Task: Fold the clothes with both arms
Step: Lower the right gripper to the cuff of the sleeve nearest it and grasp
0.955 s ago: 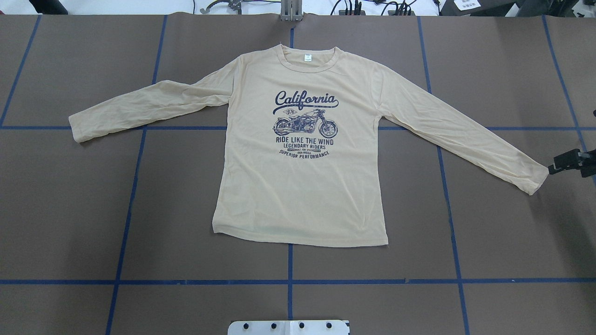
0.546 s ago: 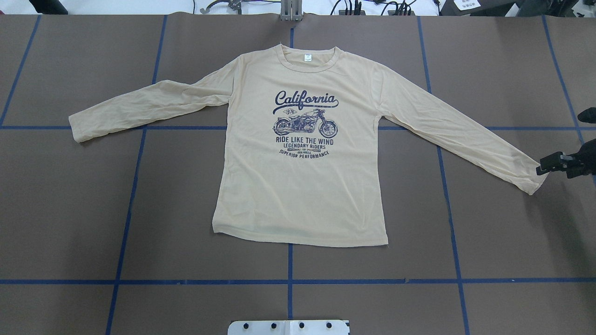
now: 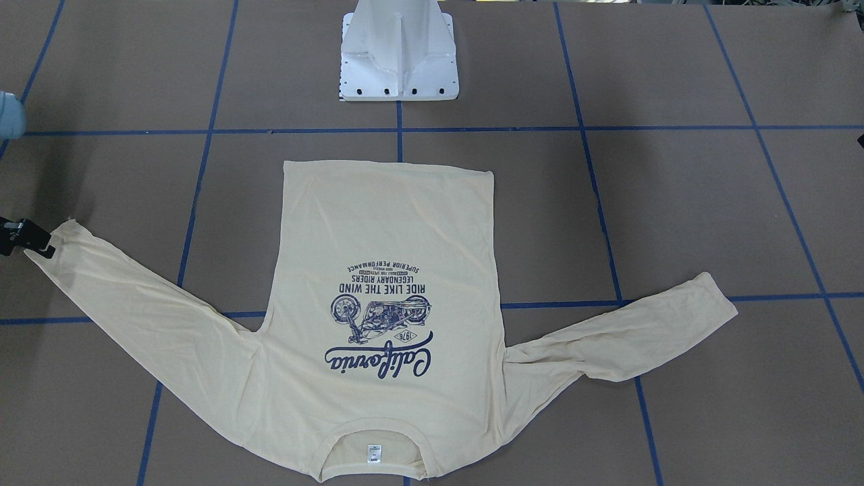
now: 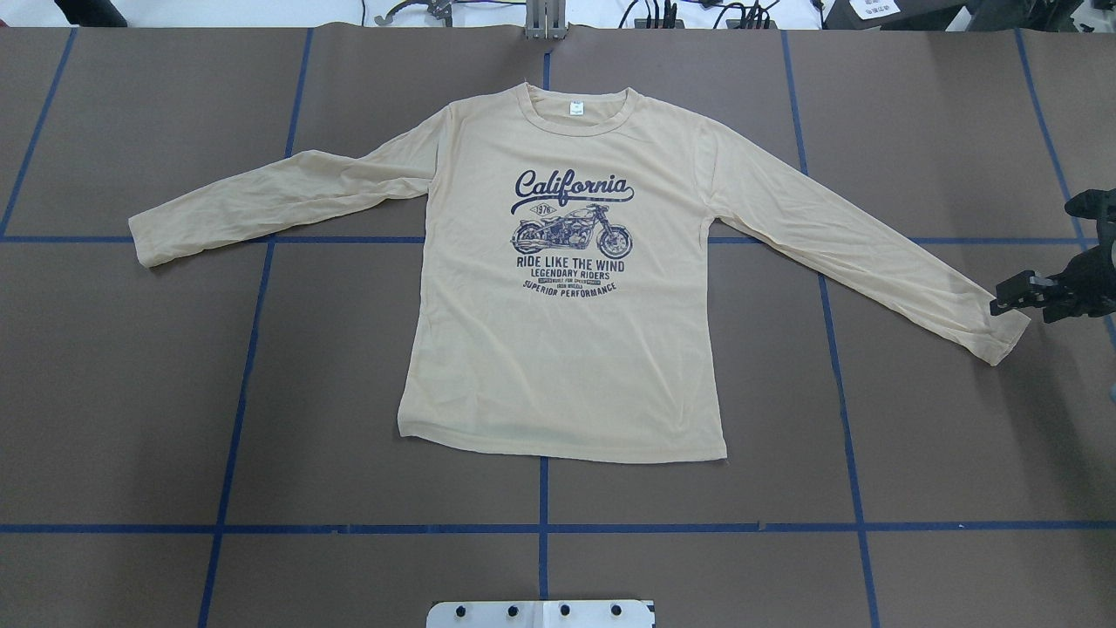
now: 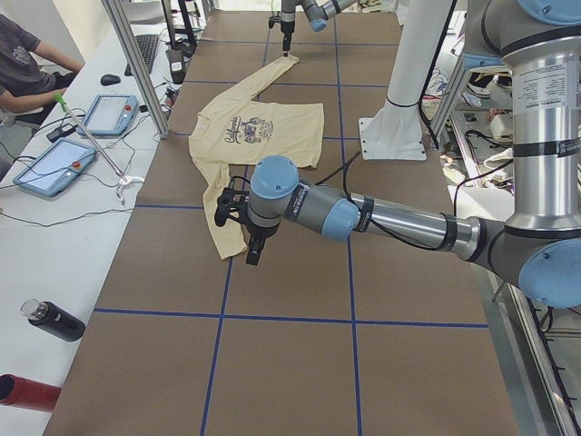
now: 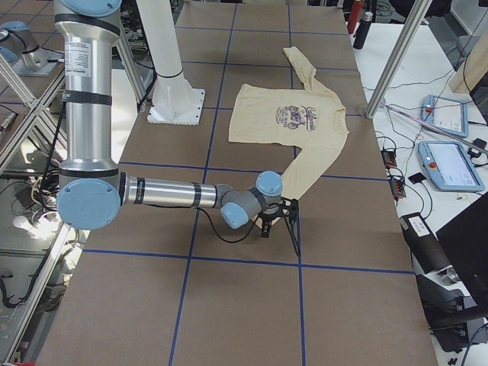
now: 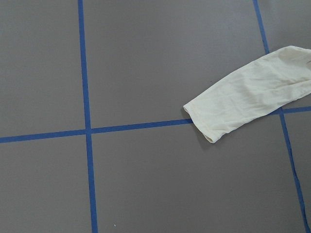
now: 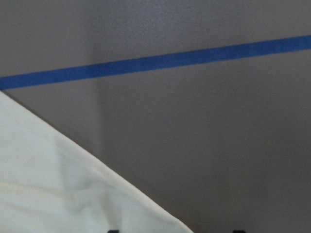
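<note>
T-shirt: lies flat and print-up in the middle of the table. The collar is at the far side, the hem is near the robot, and both sleeves are spread outward.

Left gripper: shows only in the left side view, above the table and just beside the left cuff. Its fingers are spread. Its wrist camera looks down from a height and shows no fingertips.

Left sleeve: slants from the shoulder out to the left and slightly nearer, creased and untouched. Its cuff ends on a blue tape line.

Right sleeve: its long axis runs from the far shoulder down to the near right, smooth on the table. The right cuff is at that end.

Right gripper: comes in from the right edge and sits low over the far edge of the right cuff. Two dark tips show wide apart at the bottom of its wrist view, so the fingers look spread, with the cloth edge reaching in between them. It does not look to be pinching anything yet.

Deciding relation: the cuff lies right at the right gripper, and the sleeve stretches away from it to the far left. A grasp here would likely carry the cuff back along that axis towards the chest. The right arm seems closer to its grasp than the left.
</note>
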